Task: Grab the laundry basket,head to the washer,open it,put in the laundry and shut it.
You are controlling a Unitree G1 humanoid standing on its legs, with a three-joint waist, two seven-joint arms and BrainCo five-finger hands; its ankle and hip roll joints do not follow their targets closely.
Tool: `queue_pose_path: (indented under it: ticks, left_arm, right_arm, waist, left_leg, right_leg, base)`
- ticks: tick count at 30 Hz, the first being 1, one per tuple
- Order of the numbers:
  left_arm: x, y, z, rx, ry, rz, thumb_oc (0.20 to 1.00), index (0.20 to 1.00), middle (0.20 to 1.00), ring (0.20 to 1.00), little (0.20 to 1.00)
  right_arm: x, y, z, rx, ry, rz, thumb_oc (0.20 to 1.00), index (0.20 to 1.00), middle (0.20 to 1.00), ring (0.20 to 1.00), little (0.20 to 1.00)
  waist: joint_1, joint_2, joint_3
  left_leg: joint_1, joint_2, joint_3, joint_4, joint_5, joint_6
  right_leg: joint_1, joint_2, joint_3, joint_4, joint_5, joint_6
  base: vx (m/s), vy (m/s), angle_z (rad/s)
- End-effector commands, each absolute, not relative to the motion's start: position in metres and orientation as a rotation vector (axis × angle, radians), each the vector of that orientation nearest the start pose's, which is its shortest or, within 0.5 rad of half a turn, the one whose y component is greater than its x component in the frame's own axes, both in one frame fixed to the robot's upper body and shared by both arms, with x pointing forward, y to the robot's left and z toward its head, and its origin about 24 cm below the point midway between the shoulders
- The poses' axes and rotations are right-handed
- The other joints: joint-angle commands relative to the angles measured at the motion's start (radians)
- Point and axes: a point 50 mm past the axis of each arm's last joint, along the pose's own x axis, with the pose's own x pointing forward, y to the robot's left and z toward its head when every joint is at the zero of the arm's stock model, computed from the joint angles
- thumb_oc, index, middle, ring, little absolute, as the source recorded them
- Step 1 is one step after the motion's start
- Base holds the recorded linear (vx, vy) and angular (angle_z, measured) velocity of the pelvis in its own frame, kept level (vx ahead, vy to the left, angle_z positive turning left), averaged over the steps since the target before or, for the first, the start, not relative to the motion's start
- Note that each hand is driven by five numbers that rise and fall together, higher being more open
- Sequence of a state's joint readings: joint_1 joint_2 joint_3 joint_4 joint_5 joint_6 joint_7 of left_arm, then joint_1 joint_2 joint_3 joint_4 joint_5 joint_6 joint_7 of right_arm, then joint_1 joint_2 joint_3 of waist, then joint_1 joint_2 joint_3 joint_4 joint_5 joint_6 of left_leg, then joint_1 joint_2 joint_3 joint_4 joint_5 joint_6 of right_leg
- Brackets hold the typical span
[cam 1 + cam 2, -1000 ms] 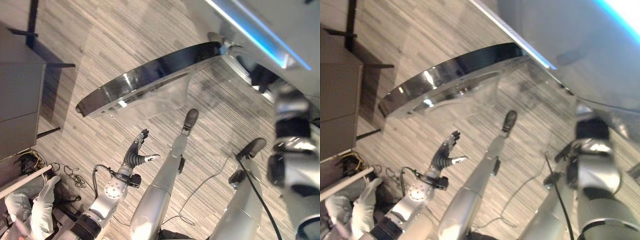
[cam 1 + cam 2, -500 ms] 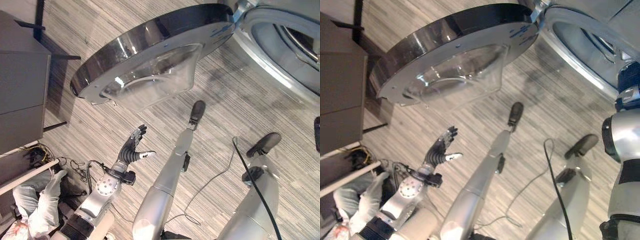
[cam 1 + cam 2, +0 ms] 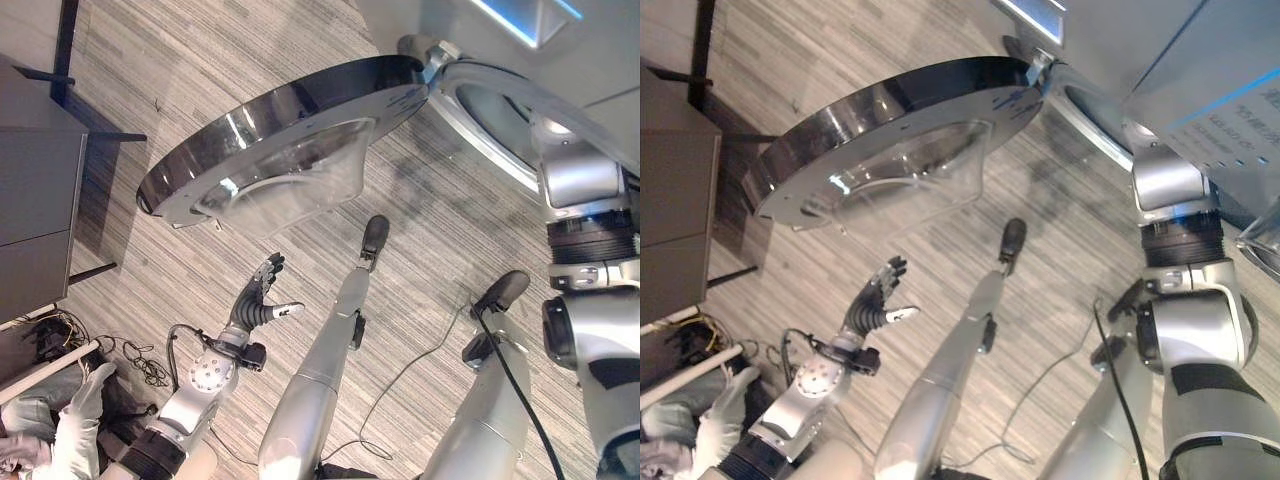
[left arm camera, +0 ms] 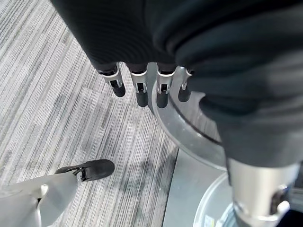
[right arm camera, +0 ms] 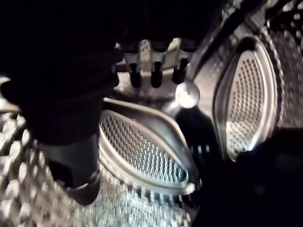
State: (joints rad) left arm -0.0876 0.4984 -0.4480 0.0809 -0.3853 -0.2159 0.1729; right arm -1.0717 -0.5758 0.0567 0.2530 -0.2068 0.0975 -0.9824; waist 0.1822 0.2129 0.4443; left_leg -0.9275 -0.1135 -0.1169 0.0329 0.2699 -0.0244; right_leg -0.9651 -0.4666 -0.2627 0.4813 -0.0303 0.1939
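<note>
The washer's round door [image 3: 290, 140] stands swung wide open, its clear glass bowl [image 3: 285, 180] facing my legs. My right arm reaches up into the washer's opening [image 3: 490, 105]. The right wrist view shows my right hand [image 5: 155, 75] inside the perforated steel drum [image 5: 142, 146], fingers straight and nothing between them and the thumb. A dark mass [image 5: 265, 179] lies low in the drum; I cannot tell what it is. My left hand [image 3: 262, 298] hangs open below the door, fingers [image 4: 138, 90] spread over the wood floor, holding nothing.
A grey cabinet [image 3: 35, 200] stands at the left on thin dark legs. White cloth [image 3: 70, 440] and a pale bar [image 3: 45, 365] lie at the lower left beside a tangle of cables. The open door overhangs the floor between cabinet and washer.
The view has shifted between frames. My right arm, half a second ago low at the right edge, now reaches up into the washer's opening. The left hand holds the same open pose.
</note>
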Motion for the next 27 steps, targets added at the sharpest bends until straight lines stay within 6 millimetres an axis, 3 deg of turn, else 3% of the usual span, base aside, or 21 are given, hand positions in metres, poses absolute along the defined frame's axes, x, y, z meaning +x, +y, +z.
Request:
queue_pose_path:
  ticks: [1, 3, 4, 5, 6, 7, 8, 9, 13, 14, 15, 19, 21, 22, 23, 26, 27]
  left_arm:
    - [0.244, 0.145, 0.036, 0.085, -0.049, -0.245, 1.0, 1.0, 1.0, 1.0, 1.0]
    - [0.242, 0.146, 0.035, 0.08, -0.044, -0.227, 1.0, 1.0, 1.0, 1.0, 1.0]
    - [0.242, 0.146, 0.035, 0.08, -0.044, -0.227, 1.0, 1.0, 1.0, 1.0, 1.0]
    - [0.245, 0.147, 0.038, 0.083, -0.058, -0.204, 1.0, 1.0, 1.0, 1.0, 1.0]
    - [0.244, 0.148, 0.037, 0.084, -0.055, -0.203, 1.0, 1.0, 1.0, 1.0, 1.0]
    - [0.245, 0.148, 0.036, 0.086, -0.051, -0.193, 1.0, 1.0, 1.0, 1.0, 1.0]
    - [0.245, 0.152, 0.034, 0.1, -0.047, -0.171, 1.0, 1.0, 1.0, 1.0, 1.0]
    - [0.244, 0.152, 0.034, 0.1, -0.044, -0.17, 1.0, 1.0, 1.0, 1.0, 1.0]
    - [0.243, 0.162, 0.03, 0.13, -0.036, -0.115, 1.0, 1.0, 1.0, 1.0, 1.0]
    - [0.241, 0.169, 0.024, 0.142, -0.011, -0.081, 1.0, 1.0, 1.0, 1.0, 1.0]
    - [0.241, 0.169, 0.024, 0.142, -0.011, -0.081, 1.0, 1.0, 1.0, 1.0, 1.0]
    - [0.24, 0.189, 0.019, 0.171, 0.02, -0.02, 1.0, 1.0, 1.0, 1.0, 1.0]
    - [0.239, 0.193, 0.019, 0.17, 0.023, -0.012, 1.0, 1.0, 1.0, 1.0, 1.0]
    - [0.237, 0.199, 0.019, 0.161, 0.028, 0.006, 1.0, 1.0, 1.0, 1.0, 1.0]
    - [0.235, 0.202, 0.018, 0.161, 0.038, 0.007, 1.0, 1.0, 1.0, 1.0, 1.0]
    - [0.232, 0.207, 0.017, 0.161, 0.05, 0.013, 1.0, 1.0, 1.0, 1.0, 1.0]
    - [0.229, 0.209, 0.014, 0.165, 0.069, 0.008, 1.0, 1.0, 1.0, 1.0, 1.0]
  right_arm:
    - [0.305, -0.185, 0.336, -0.338, -1.179, -0.866, 1.0, 1.0, 1.0, 1.0, 1.0]
    - [0.333, -0.173, 0.259, -0.419, -0.886, -0.664, 1.0, 1.0, 1.0, 1.0, 1.0]
    - [0.333, -0.173, 0.259, -0.419, -0.886, -0.664, 1.0, 1.0, 1.0, 1.0, 1.0]
    - [0.34, -0.168, 0.186, -0.412, -0.607, -0.558, 1.0, 1.0, 1.0, 1.0, 1.0]
    - [0.34, -0.168, 0.185, -0.411, -0.605, -0.556, 1.0, 1.0, 1.0, 1.0, 1.0]
    - [0.336, -0.165, 0.165, -0.412, -0.54, -0.521, 1.0, 1.0, 1.0, 1.0, 1.0]
    - [0.326, -0.163, 0.127, -0.441, -0.421, -0.452, 1.0, 1.0, 1.0, 1.0, 1.0]
    - [0.325, -0.163, 0.126, -0.442, -0.418, -0.45, 1.0, 1.0, 1.0, 1.0, 1.0]
    - [0.293, -0.167, 0.044, -0.513, -0.124, -0.313, 1.0, 1.0, 1.0, 1.0, 1.0]
    - [0.274, -0.173, 0.013, -0.525, 0.008, -0.266, 1.0, 1.0, 1.0, 1.0, 1.0]
    - [0.274, -0.173, 0.013, -0.525, 0.009, -0.266, 1.0, 1.0, 1.0, 1.0, 1.0]
    - [0.234, -0.193, -0.032, -0.565, 0.219, -0.164, 1.0, 1.0, 1.0, 1.0, 1.0]
    - [0.227, -0.198, -0.037, -0.577, 0.247, -0.157, 1.0, 1.0, 1.0, 1.0, 1.0]
    - [0.215, -0.211, -0.045, -0.618, 0.296, -0.159, 1.0, 1.0, 1.0, 1.0, 1.0]
    - [0.209, -0.217, -0.049, -0.633, 0.321, -0.163, 1.0, 1.0, 1.0, 1.0, 1.0]
    - [0.196, -0.239, -0.054, -0.683, 0.381, -0.202, 1.0, 1.0, 1.0, 1.0, 1.0]
    - [0.188, -0.256, -0.055, -0.726, 0.414, -0.241, 1.0, 1.0, 1.0, 1.0, 1.0]
  waist:
    - [0.011, -0.022, -0.012]
    - [-0.023, -0.062, 0.007]
    - [-0.023, -0.062, 0.007]
    - [-0.049, -0.085, 0.021]
    - [-0.05, -0.086, 0.02]
    - [-0.058, -0.091, 0.022]
    - [-0.077, -0.107, 0.023]
    - [-0.079, -0.106, 0.022]
    - [-0.121, -0.154, 0.004]
    - [-0.139, -0.181, -0.006]
    - [-0.139, -0.18, -0.005]
    - [-0.165, -0.237, -0.041]
    - [-0.169, -0.243, -0.048]
    - [-0.177, -0.258, -0.082]
    - [-0.181, -0.266, -0.09]
    - [-0.197, -0.274, -0.139]
    - [-0.208, -0.279, -0.179]
  left_leg:
    - [0.033, 0.068, 0.049, 0.103, -0.23, -0.048]
    - [0.048, 0.078, 0.066, 0.143, -0.258, -0.038]
    - [0.049, 0.079, 0.067, 0.144, -0.258, -0.038]
    - [0.061, 0.086, 0.069, 0.155, -0.264, -0.034]
    - [0.063, 0.086, 0.068, 0.154, -0.264, -0.034]
    - [0.067, 0.088, 0.068, 0.155, -0.264, -0.034]
    - [0.076, 0.091, 0.07, 0.156, -0.264, -0.036]
    - [0.078, 0.091, 0.069, 0.155, -0.264, -0.036]
    - [0.128, 0.107, 0.075, 0.161, -0.275, -0.045]
    - [0.171, 0.117, 0.078, 0.173, -0.293, -0.043]
    - [0.173, 0.117, 0.078, 0.173, -0.293, -0.043]
    - [0.327, 0.151, 0.092, 0.222, -0.352, -0.035]
    - [0.366, 0.157, 0.095, 0.23, -0.365, -0.034]
    - [0.437, 0.175, 0.103, 0.25, -0.389, -0.034]
    - [0.456, 0.173, 0.108, 0.259, -0.378, -0.023]
    - [0.555, 0.2, 0.129, 0.266, -0.413, -0.016]
    - [0.608, 0.213, 0.151, 0.27, -0.436, -0.008]
  right_leg:
    - [0.13, 0.041, 0.008, -0.147, -0.01, -0.02]
    - [0.162, 0.056, 0.015, -0.174, 0.015, -0.023]
    - [0.163, 0.056, 0.015, -0.174, 0.015, -0.023]
    - [0.187, 0.054, 0.009, -0.193, 0.033, -0.02]
    - [0.19, 0.054, 0.008, -0.195, 0.034, -0.02]
    - [0.199, 0.054, 0.003, -0.203, 0.039, -0.018]
    - [0.221, 0.054, -0.008, -0.222, 0.05, -0.015]
    - [0.226, 0.054, -0.01, -0.226, 0.051, -0.015]
    - [0.313, 0.067, -0.034, -0.279, 0.074, -0.008]
    - [0.372, 0.074, -0.046, -0.306, 0.086, -0.004]
    - [0.374, 0.074, -0.046, -0.307, 0.087, -0.004]
    - [0.562, 0.091, -0.064, -0.349, 0.087, -0.004]
    - [0.611, 0.096, -0.069, -0.362, 0.085, -0.004]
    - [0.682, 0.108, -0.07, -0.373, 0.075, -0.003]
    - [0.707, 0.104, -0.073, -0.383, 0.089, -0.011]
    - [0.788, 0.114, -0.058, -0.407, 0.083, -0.003]
    - [0.825, 0.12, -0.036, -0.424, 0.09, 0.004]
  base:
    - [-0.07, 0.034, -0.05]
    - [-0.06, 0.028, -0.24]
    - [-0.08, 0.026, -0.41]
    - [-0.05, 0.009, -0.32]
    - [-0.06, 0.012, -0.3]
    - [-0.04, 0.012, -0.16]
    - [-0.04, 0.013, -0.11]
    - [-0.05, 0.022, -0.04]
    - [-0.04, 0.028, -0.01]
    - [-0.02, 0.017, -0.05]
    - [-0.01, 0.02, -0.09]
    - [0.04, 0.01, -0.13]
    - [0.06, -0.002, -0.08]
    - [0.02, 0.017, -0.21]
    - [0.03, 0.016, -0.21]
    - [0.08, 0.044, -0.2]
    - [0.18, 0.089, -0.28]
